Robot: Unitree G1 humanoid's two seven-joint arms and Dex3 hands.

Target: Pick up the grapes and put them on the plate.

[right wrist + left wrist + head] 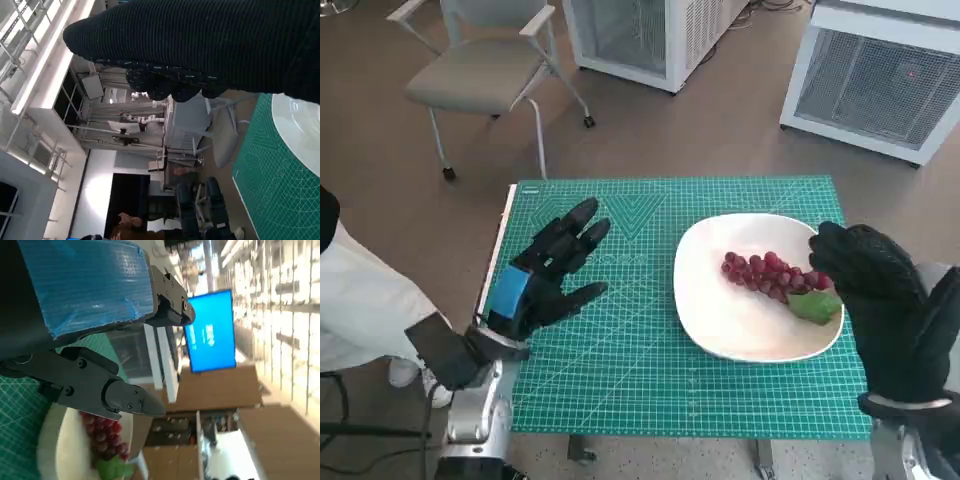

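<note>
A bunch of red grapes [768, 275] with a green leaf [817, 306] lies on the white plate [720, 320], right of the middle of the green cutting mat [620, 360]. My right hand [880, 300] hovers over the plate's right rim, its gloved fingers well above the leaf end of the bunch, with nothing seen in them. My left hand [545, 275] lies over the mat's left part with its fingers spread, holding nothing. The left wrist view shows the grapes [102, 432] on the plate [55, 450] beyond my black fingers [125, 399]. In the right wrist view the glove [200, 45] and the plate's rim [300, 125] show.
The mat covers the small table almost to its edges. A grey chair [485, 70] stands on the floor behind the table at the left, and white cabinets [650, 35] [880, 80] stand behind it. A person in white clothing [360, 300] is close to the table's left side.
</note>
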